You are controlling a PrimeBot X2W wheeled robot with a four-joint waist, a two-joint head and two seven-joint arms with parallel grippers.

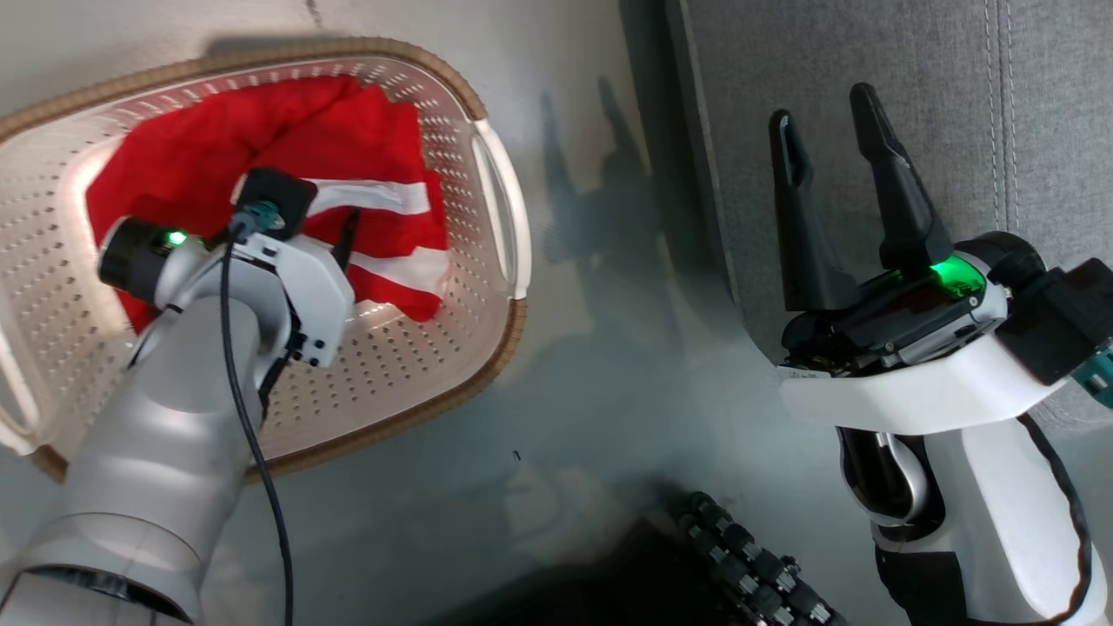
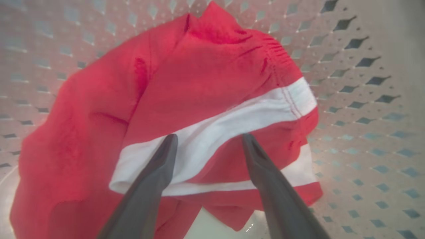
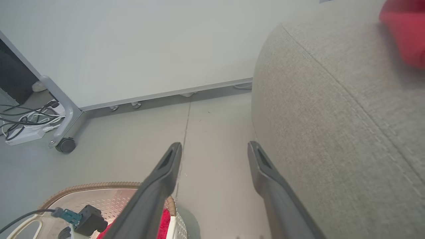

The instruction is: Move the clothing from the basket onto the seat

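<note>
Bright red clothing in the upper left of the head view, crossed by 2 white bands (same red and white up close in the left wrist view). Round it the basket: cream-white, dotted all over with rows of small holes, a brown woven rim on top. Floor in the middle, glossy pale grey. Upper right, the seat, mid-grey woven fabric with paler stitched seam lines. Right gripper: black fingers, white shell, a green light glowing at the wrist. Left gripper shows dark grey fingers against the stripes. Top right corner of the right wrist view, a blurred red patch on the grey.
</note>
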